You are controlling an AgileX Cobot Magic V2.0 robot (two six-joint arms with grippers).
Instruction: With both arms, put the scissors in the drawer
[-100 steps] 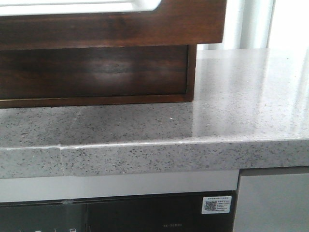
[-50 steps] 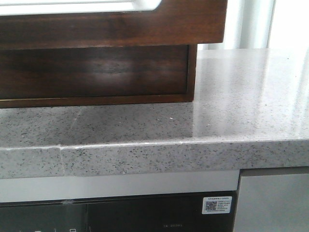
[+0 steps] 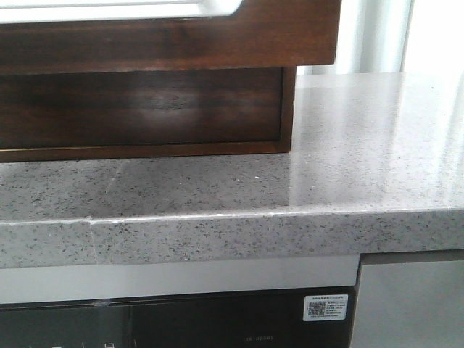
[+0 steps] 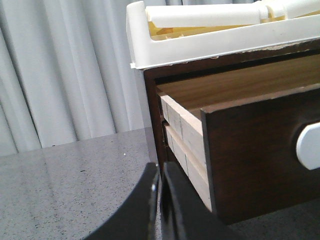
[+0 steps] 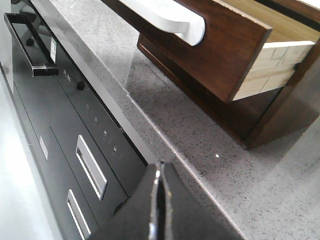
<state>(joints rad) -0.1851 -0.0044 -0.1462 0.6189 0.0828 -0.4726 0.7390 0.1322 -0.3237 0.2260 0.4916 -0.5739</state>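
Nearest in each wrist view, the left pincer (image 4: 160,200) and the right pincer (image 5: 158,210) both have their black fingers pressed together with nothing between them, each hanging above the speckled grey table (image 3: 348,167). Farther on, the dark brown drawer (image 5: 220,50) stands pulled out of its wooden case (image 3: 287,109), its pale sidewall (image 4: 185,145) and white handle showing, with dark appliance fronts (image 5: 75,125) below the table's edge. The scissors show in no view, and a white tray (image 4: 200,40) sits on top of the case.
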